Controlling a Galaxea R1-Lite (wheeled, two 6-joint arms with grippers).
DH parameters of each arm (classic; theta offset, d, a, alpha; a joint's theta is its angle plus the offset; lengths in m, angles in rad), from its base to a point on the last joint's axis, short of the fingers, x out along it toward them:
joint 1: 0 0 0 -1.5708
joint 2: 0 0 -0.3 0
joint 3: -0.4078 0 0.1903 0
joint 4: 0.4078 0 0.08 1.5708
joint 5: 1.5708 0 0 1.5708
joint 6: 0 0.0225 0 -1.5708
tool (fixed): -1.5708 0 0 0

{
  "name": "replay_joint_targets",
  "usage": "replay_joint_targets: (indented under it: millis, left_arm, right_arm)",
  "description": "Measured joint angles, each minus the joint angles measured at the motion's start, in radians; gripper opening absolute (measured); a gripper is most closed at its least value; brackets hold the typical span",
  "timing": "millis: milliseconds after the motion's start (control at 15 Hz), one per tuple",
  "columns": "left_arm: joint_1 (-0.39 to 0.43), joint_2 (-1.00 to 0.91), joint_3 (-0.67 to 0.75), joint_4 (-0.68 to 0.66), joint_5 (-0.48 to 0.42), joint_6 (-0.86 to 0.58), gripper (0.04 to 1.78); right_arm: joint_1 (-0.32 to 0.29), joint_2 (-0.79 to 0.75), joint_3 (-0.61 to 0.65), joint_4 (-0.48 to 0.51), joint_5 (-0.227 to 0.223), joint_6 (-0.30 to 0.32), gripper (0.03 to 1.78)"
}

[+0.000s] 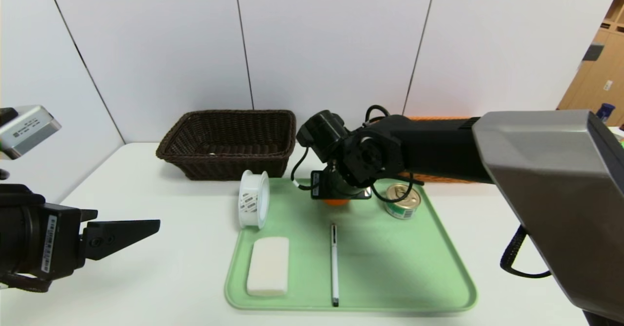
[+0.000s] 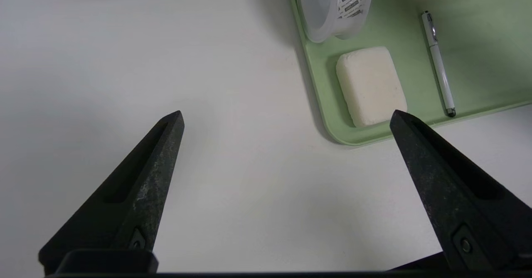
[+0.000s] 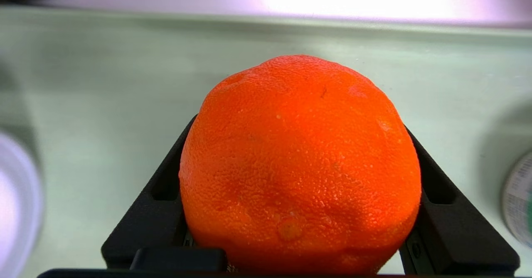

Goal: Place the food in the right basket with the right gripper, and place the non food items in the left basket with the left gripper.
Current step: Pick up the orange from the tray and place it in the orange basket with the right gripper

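My right gripper (image 1: 336, 195) reaches down at the back of the green tray (image 1: 390, 272). It is shut on an orange (image 3: 299, 166), whose sides its black fingers (image 3: 166, 186) press; in the head view only a sliver of the orange (image 1: 335, 202) shows under the wrist. A small tin can (image 1: 402, 201) stands just right of it. A white tape roll (image 1: 254, 199), a white block (image 1: 268, 266) and a pen (image 1: 334, 262) lie on the tray. My left gripper (image 2: 286, 114) hovers open over bare table left of the tray, with nothing between its fingers.
The dark brown wicker basket (image 1: 226, 143) stands behind the tray's left corner. An orange basket's edge (image 1: 438, 118) shows behind my right arm, mostly hidden. The white table (image 1: 161, 277) ends at a wall close behind the baskets.
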Motion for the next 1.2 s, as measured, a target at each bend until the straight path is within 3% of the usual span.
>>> replay_joint_targets:
  millis: [333, 467, 667, 933, 1200]
  left_arm:
    - [0.000, 0.000, 0.000, -0.007, 0.000, -0.002, 1.75]
    - [0.000, 0.001, 0.000, -0.014, 0.000, -0.004, 1.75]
    - [0.001, 0.003, -0.001, -0.059, -0.080, -0.011, 1.75]
    - [0.001, 0.004, -0.001, -0.075, -0.105, -0.014, 1.75]
    - [0.001, 0.013, -0.003, -0.114, -0.110, -0.010, 1.75]
  right_arm:
    - [-0.010, -0.191, 0.024, 0.006, 0.006, 0.003, 1.20]
    - [-0.056, -0.298, 0.035, 0.003, 0.014, -0.014, 1.20]
    - [-0.224, -0.393, 0.042, 0.000, 0.044, -0.096, 1.20]
    - [-0.465, -0.394, 0.047, -0.002, 0.205, -0.140, 1.20]
    - [-0.580, -0.272, 0.039, -0.033, 0.247, -0.200, 1.20]
